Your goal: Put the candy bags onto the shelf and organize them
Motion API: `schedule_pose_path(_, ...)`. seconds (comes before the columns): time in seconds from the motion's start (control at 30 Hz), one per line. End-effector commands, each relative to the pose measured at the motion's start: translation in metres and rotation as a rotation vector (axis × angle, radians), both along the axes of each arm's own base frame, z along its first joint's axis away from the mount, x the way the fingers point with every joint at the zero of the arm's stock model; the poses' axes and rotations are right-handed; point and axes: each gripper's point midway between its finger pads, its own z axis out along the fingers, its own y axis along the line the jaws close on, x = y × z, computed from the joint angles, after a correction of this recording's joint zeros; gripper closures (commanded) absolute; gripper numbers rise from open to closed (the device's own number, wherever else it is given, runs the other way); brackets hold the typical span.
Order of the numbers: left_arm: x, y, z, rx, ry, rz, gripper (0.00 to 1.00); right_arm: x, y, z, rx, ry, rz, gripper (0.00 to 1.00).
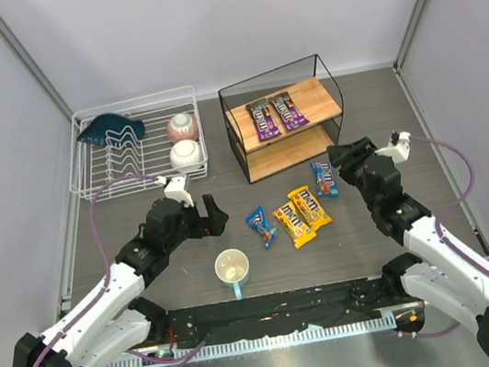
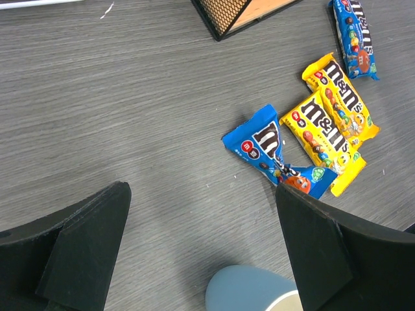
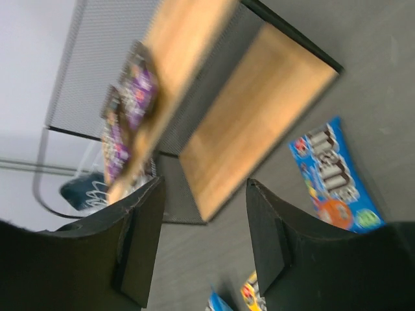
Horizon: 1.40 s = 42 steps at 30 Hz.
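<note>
While hovering low over the grey table (image 1: 237,194), carries nothing in the left gripper (image 2: 200,191): black fingers (image 2: 84,240) spread wide, only tabletop between them. Just beyond those fingers, a crumpled blue candy bag (image 2: 269,146) flat on the table, close at one end to the nearer of two yellow-orange candy bags (image 2: 324,139), these side by side and touching each other. At the bottom edge of the left wrist view, the rim of a light blue mug (image 2: 249,288); seen from above, upright, near the left gripper on its near side.

Likewise nothing held on the other side: right gripper (image 1: 335,154) parted, with a clear gap between the fingers, aimed at the shelf (image 1: 288,153) from just off its right front corner. Beside the right gripper, a second blue candy bag (image 3: 334,178) flat on the table, near the shelf's lower board. On the upper board, two purple candy bags (image 1: 261,119) lying flat, side by side.

Farther left, well apart from the bags, a white wire dish rack (image 1: 153,133) with two bowls (image 1: 186,154) and a dark blue item (image 1: 110,127).
</note>
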Motion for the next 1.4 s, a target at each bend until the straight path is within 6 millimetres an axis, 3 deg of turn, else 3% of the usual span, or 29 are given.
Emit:
schedule_pose_path(0.0,0.005,-0.008,0.015,-0.027,-0.038,-0.023,0.0,-0.024,0.001,-0.067,0.078,0.156,0.0,0.42)
schedule_pose_path(0.13,0.005,-0.008,0.016,-0.026,-0.038,-0.022,0.0,-0.036,0.006,-0.11,0.168,0.263,-0.002,0.46)
schedule_pose_path(0.3,0.003,-0.005,0.015,-0.026,-0.04,-0.016,0.0,-0.05,0.005,-0.138,0.19,0.345,-0.017,0.48)
schedule_pose_path(0.83,0.001,-0.009,0.015,-0.029,-0.036,-0.031,0.0,-0.056,0.002,-0.177,0.204,0.449,-0.068,0.48)
schedule_pose_path(1.1,0.001,-0.01,0.013,-0.022,-0.03,-0.034,0.0,-0.044,0.0,-0.176,0.205,0.416,-0.097,0.48)
schedule_pose_path(1.37,0.0,-0.01,0.013,-0.023,-0.029,-0.036,0.0,-0.038,0.001,-0.189,0.191,0.436,-0.104,0.48)
